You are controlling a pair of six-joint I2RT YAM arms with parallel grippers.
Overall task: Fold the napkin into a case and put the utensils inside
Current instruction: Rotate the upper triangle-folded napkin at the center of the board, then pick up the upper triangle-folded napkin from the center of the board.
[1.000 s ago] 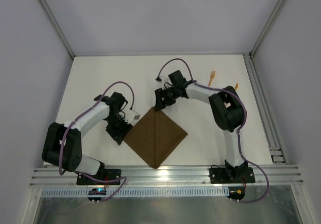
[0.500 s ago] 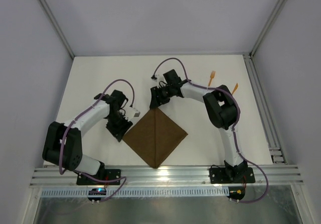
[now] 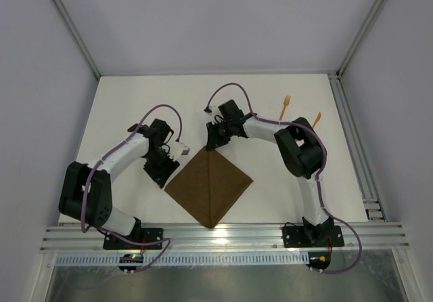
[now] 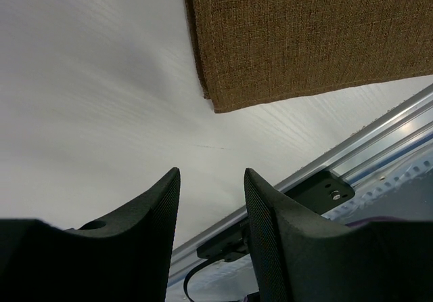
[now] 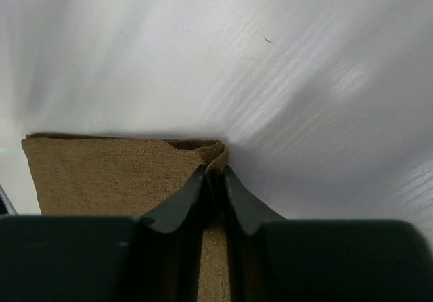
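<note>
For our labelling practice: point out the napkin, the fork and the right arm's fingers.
napkin point(image 3: 210, 187), top view, middle of the brown cloth.
fork point(image 3: 285, 105), top view, middle of the orange piece.
right fingers point(image 5: 177, 206), right wrist view, dark surface of one finger.

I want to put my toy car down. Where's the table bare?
The far left corner of the table, behind the left arm, is bare. So is the patch between the napkin and the right arm. Crowded: the napkin's far corner, pinched by the right gripper, and near the fork.
</note>
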